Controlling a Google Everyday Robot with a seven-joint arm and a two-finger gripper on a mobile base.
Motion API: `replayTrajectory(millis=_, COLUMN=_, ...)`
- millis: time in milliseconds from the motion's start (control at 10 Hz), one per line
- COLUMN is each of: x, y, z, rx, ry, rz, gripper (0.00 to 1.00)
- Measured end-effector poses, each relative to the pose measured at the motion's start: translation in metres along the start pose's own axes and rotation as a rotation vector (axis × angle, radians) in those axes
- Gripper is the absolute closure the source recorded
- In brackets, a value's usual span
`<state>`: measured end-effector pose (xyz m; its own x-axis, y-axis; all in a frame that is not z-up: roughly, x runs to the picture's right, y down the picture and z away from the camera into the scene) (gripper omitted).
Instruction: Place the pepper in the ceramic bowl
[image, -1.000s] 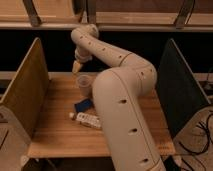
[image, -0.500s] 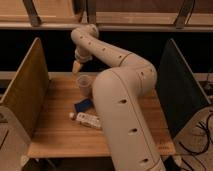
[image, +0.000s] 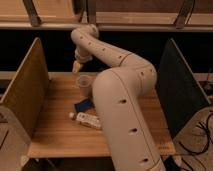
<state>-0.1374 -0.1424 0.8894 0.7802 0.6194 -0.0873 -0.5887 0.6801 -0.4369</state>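
Camera view, the only one. The gripper (image: 77, 67) hangs at the far end of the table (image: 55, 137), tips pointing down, off the surface; its fingers stand apart and you can see nothing between them. The translucent plastic cup (image: 84, 83) stands just below the gripper and a little nearer the camera, apart from it. Nearer the camera again lie a flat blue item (image: 83, 105) and then a white-and-dark packet (image: 89, 120), both well clear of the gripper. The arm (image: 125, 100) sweeps from the gripper across the middle of the table and blocks much of it.

Change over the last second: none. Gripper, arm and objects all sit where they were, so read this as a pause, not an approach.

Neither the pepper nor the ceramic bowl shows; they may lie behind the arm. Pickup looks not yet begun; you must find the pepper first.
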Motion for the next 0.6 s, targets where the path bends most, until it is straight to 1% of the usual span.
replayTrajectory(millis=400, x=0.0004, y=0.0002, z=0.0003, rx=0.001, ry=0.001, rz=-0.002, gripper=0.20)
replayTrajectory(millis=600, x=0.0016, y=0.0045, z=-0.0006, rx=0.005, ry=-0.002, rz=-0.021, gripper=0.20)
